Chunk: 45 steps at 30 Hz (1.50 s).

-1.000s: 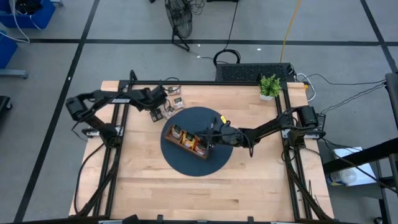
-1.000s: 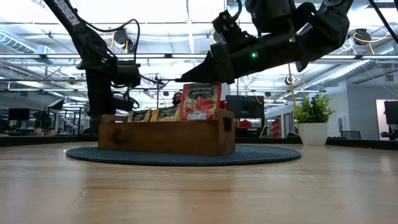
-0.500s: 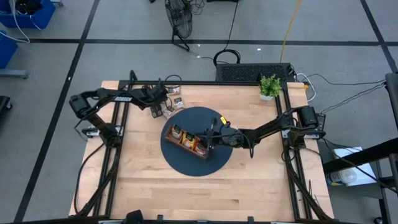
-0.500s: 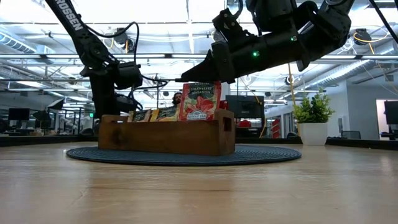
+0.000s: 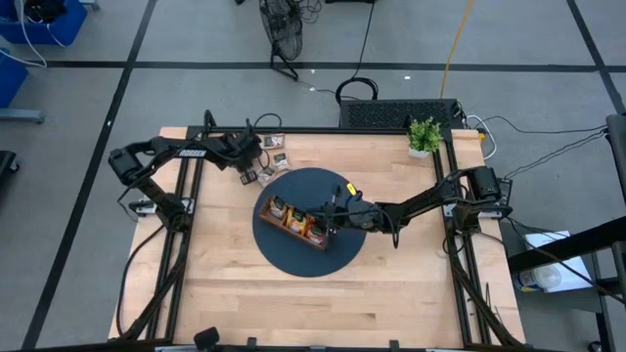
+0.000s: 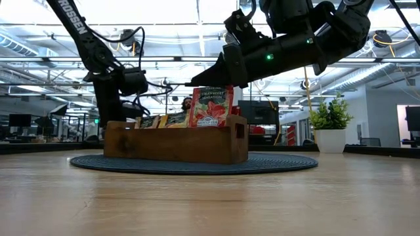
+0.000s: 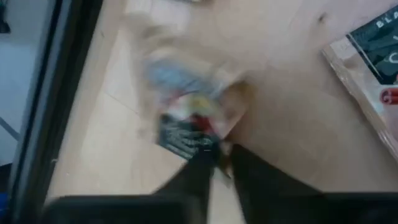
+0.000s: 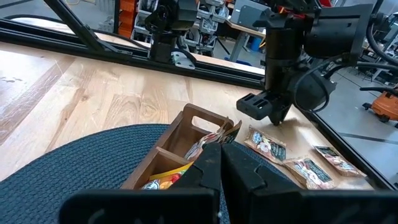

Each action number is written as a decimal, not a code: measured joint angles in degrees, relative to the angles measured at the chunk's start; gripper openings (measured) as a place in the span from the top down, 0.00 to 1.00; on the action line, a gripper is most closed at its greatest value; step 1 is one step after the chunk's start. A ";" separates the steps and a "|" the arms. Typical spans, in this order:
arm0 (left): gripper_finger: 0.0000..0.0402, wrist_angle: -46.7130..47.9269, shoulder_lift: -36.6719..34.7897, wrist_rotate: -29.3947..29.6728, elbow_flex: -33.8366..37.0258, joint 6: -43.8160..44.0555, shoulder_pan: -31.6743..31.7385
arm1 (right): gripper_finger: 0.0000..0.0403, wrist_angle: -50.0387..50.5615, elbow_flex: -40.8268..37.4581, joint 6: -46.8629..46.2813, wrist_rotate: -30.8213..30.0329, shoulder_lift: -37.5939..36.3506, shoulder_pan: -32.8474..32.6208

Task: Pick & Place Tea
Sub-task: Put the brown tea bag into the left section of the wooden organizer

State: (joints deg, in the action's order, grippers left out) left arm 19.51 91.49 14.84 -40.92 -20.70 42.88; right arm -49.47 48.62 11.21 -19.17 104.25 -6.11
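High view: left claw (image 5: 256, 168) is down over loose sachets (image 5: 277, 161) on the table (image 5: 391, 284), just off the mat's (image 5: 337, 256) far-left edge; right claw (image 5: 328, 212) sits over the tray's (image 5: 293, 223) right end. Low view: a red sachet (image 6: 211, 106) stands upright in the tray, top edge under the right claw's tip, jaws together. Left wrist view: blurred, but the left claw's fingers (image 7: 194, 177) look nearly closed on the corner of a dark sachet (image 7: 186, 134); I'd call it pinched, lift unconfirmed. Right wrist view: right claw's fingers (image 8: 211, 163) together above the tray, more sachets beyond. Handling: sachets look light, thin, floppy, slick. Edge pinch is the only real grip; expect them to flap or slip.
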 joint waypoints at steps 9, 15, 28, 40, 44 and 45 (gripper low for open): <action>0.99 1.43 0.17 10.89 0.22 -5.89 -3.67 | 1.00 0.00 0.00 -0.98 0.02 0.00 0.00; 0.99 1.83 -0.20 28.97 0.19 -12.59 -14.62 | 1.00 0.00 0.00 -1.10 0.02 0.00 0.00; 1.00 1.28 -8.90 60.68 0.08 -21.95 -47.01 | 1.00 -4.78 0.00 0.41 -0.42 0.04 0.17; 1.00 1.90 -9.47 67.61 -0.18 -46.25 -64.44 | 1.00 3.10 5.63 -17.33 27.02 -2.21 15.16; 1.00 2.22 -9.45 67.64 -0.18 -46.24 -65.25 | 0.97 4.74 10.39 -25.43 38.16 -1.08 19.54; 1.00 2.23 -9.45 67.60 -0.18 -46.26 -65.23 | 0.94 4.78 11.45 -26.91 40.37 -0.86 19.96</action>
State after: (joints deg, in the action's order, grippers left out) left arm 21.74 82.04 82.44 -41.10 -66.96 -22.35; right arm -44.70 60.07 -15.71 21.19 103.39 13.85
